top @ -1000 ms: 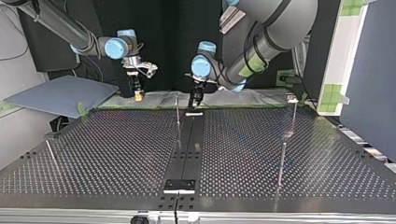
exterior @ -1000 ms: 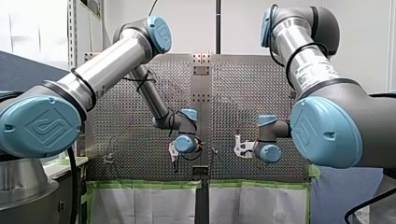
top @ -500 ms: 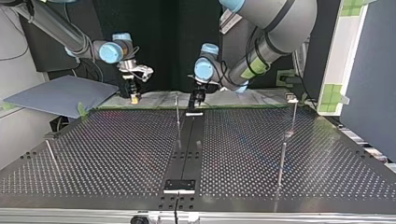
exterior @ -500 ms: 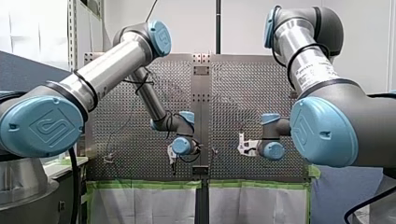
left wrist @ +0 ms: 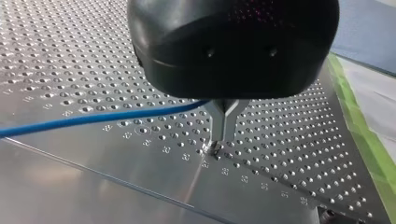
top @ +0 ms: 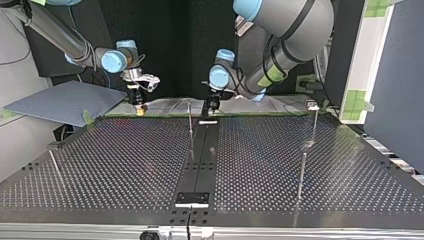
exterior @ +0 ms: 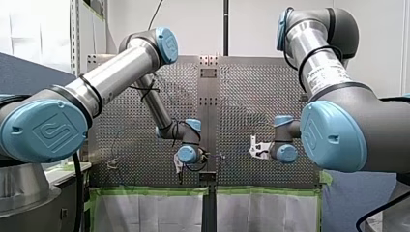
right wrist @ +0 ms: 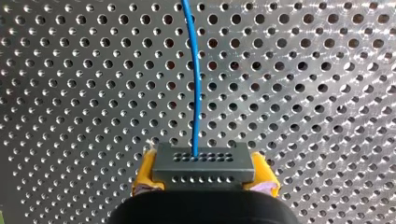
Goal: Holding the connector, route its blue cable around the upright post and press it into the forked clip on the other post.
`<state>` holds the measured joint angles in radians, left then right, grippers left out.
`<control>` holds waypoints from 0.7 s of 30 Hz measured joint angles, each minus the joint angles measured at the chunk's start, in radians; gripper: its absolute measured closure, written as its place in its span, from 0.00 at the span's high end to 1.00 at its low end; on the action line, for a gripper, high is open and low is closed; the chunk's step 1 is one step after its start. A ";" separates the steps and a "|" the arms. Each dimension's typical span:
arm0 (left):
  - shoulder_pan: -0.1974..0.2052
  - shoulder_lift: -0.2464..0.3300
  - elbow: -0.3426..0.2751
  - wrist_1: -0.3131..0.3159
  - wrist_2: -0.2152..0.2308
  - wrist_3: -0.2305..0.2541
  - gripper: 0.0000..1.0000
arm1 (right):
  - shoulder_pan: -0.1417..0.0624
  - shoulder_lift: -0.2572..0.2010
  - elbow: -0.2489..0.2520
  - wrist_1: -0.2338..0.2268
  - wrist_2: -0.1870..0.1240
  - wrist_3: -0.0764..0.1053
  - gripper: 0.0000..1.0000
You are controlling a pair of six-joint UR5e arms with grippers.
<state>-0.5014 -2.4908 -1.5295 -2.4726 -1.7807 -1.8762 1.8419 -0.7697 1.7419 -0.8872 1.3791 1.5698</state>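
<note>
Right fingers (right wrist: 145,173) clamp connector (right wrist: 204,163), cable (right wrist: 196,79) ahead | left fingers (left wrist: 223,122) narrow on cable | risk: tension pulls cable free before post (top: 190,120).

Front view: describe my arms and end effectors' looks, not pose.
Both my left arm and my right arm have silver tubes, grey joints and light-blue caps embossed with a logo; black cables loop along them. The right tube bears a label. Black with metal fingers is my left end effector; my right end effector has yellow pads.
</note>
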 joint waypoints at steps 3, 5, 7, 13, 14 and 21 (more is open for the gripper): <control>0.002 -0.003 0.019 -0.013 0.003 -0.001 0.00 | -0.003 0.005 -0.004 0.001 -0.003 -0.002 0.02; 0.003 -0.003 0.028 -0.020 0.003 -0.001 0.00 | -0.005 0.015 -0.012 0.007 -0.004 -0.006 0.02; 0.004 -0.004 0.035 -0.025 0.003 -0.001 0.00 | -0.005 0.027 -0.017 0.011 -0.004 -0.009 0.02; 0.011 -0.004 0.040 -0.029 0.005 -0.001 0.00 | -0.006 0.053 -0.028 0.012 -0.006 -0.009 0.02; 0.012 -0.004 0.040 -0.029 0.006 -0.001 0.00 | -0.006 0.055 -0.031 0.013 -0.007 -0.008 0.02; 0.021 -0.004 0.040 -0.029 0.007 -0.001 0.00 | -0.010 0.058 -0.039 0.015 -0.008 -0.006 0.02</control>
<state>-0.4806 -2.4949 -1.4892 -2.5021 -1.7734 -1.8775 1.8321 -0.7119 1.7025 -0.8725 1.3706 1.5633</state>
